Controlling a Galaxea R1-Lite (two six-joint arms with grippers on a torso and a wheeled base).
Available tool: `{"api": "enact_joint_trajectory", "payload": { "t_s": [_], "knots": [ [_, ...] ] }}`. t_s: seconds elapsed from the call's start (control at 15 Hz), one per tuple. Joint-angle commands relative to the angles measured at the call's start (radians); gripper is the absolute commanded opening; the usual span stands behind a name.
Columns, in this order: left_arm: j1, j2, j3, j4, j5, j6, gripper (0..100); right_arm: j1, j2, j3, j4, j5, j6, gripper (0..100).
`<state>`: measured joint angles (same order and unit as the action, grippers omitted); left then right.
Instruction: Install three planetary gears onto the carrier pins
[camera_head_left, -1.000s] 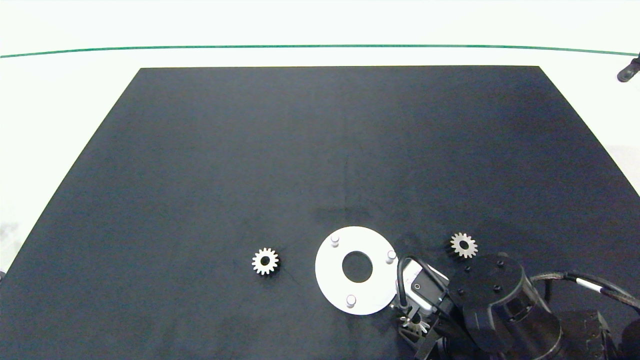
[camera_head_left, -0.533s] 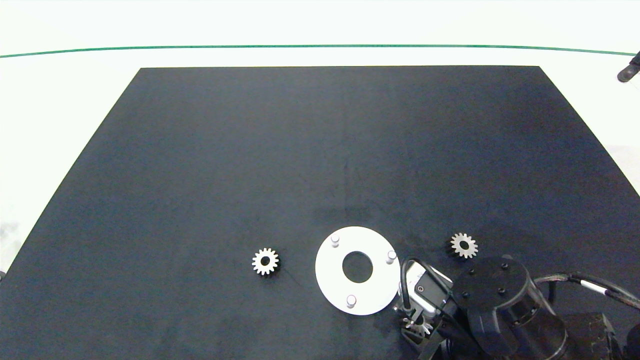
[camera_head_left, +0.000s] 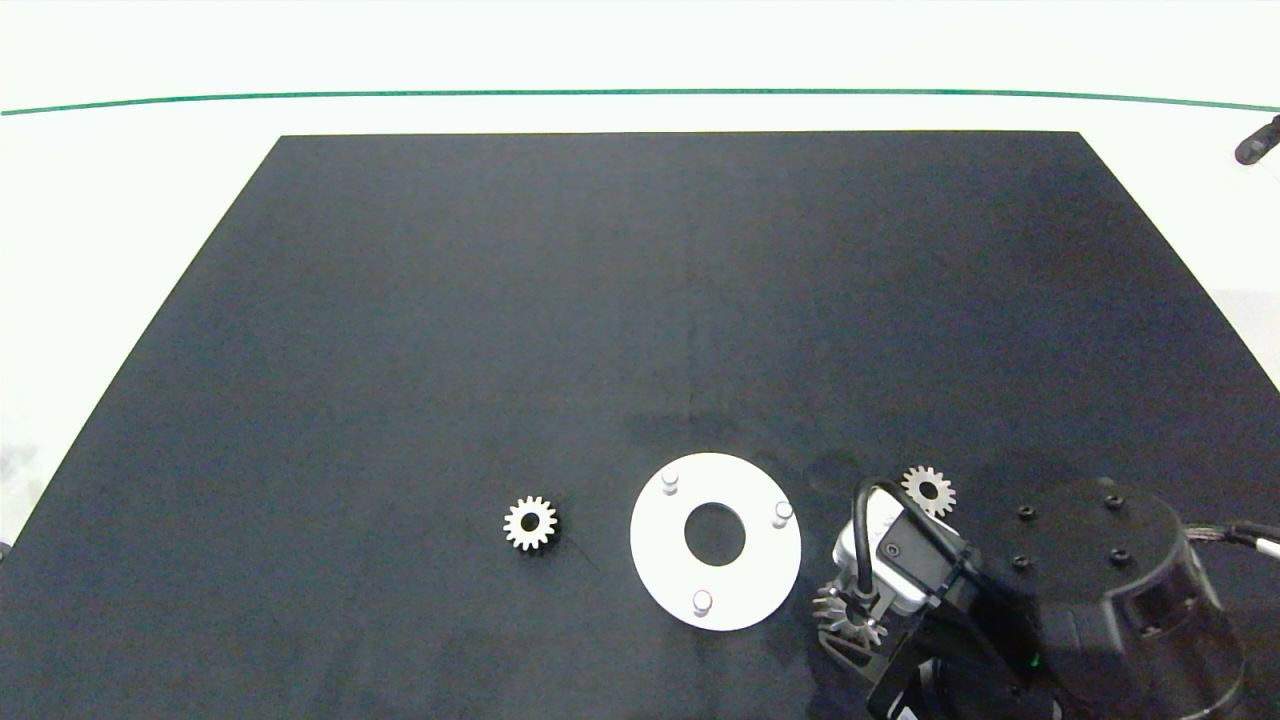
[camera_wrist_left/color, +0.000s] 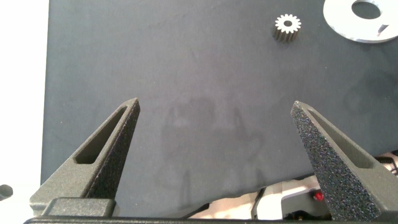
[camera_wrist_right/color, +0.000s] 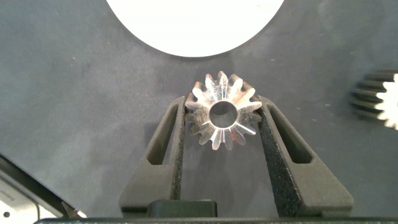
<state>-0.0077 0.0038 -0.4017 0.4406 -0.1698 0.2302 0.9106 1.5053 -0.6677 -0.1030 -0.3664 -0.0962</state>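
Note:
A white ring-shaped disc (camera_head_left: 655, 548) lies on the black mat, with three carrier pins (camera_head_left: 670, 481), (camera_head_left: 782, 513), (camera_head_left: 702, 601) standing bare on it. My right gripper (camera_head_left: 850, 625) is just right of the disc, shut on one planetary gear (camera_wrist_right/color: 241, 99) held by its teeth between both fingers, bore facing the wrist camera. A second gear (camera_head_left: 530, 523) lies left of the disc. The third gear (camera_head_left: 930, 488) lies right of it, partly behind my right wrist. My left gripper (camera_wrist_left/color: 215, 104) hangs open over bare mat, far from that left gear (camera_wrist_left/color: 288, 26).
The black mat (camera_head_left: 640, 300) covers most of the white table. My right arm's dark wrist housing (camera_head_left: 1100, 580) fills the near right corner. A green line (camera_head_left: 640, 93) runs along the far side.
My right arm has shifted to the right and its gripper has come up a little with the gear still held. The disc and the two loose gears have not moved.

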Motion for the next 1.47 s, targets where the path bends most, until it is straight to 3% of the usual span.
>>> {"api": "enact_joint_trajectory", "payload": {
  "t_s": [0.07, 0.13, 0.27, 0.53, 1.47],
  "knots": [
    [0.0, 0.002, 0.0, 0.003, 0.0, 0.001, 100, 0.005, -0.043, -0.027, 0.009, -0.002, -0.004, 1],
    [0.0, 0.002, 0.0, 0.003, 0.0, 0.001, 100, 0.014, -0.039, -0.038, 0.009, -0.003, -0.005, 1],
    [0.0, 0.005, -0.003, 0.003, 0.0, 0.001, 100, 0.05, -0.005, -0.084, 0.014, -0.045, -0.014, 1],
    [-0.002, 0.007, -0.008, 0.003, 0.0, 0.001, 100, 0.119, 0.069, -0.125, 0.012, -0.062, -0.02, 1],
    [-0.003, 0.008, -0.012, 0.003, 0.0, 0.001, 100, 0.16, 0.187, -0.221, 0.016, -0.068, -0.022, 1]
  ]
}}
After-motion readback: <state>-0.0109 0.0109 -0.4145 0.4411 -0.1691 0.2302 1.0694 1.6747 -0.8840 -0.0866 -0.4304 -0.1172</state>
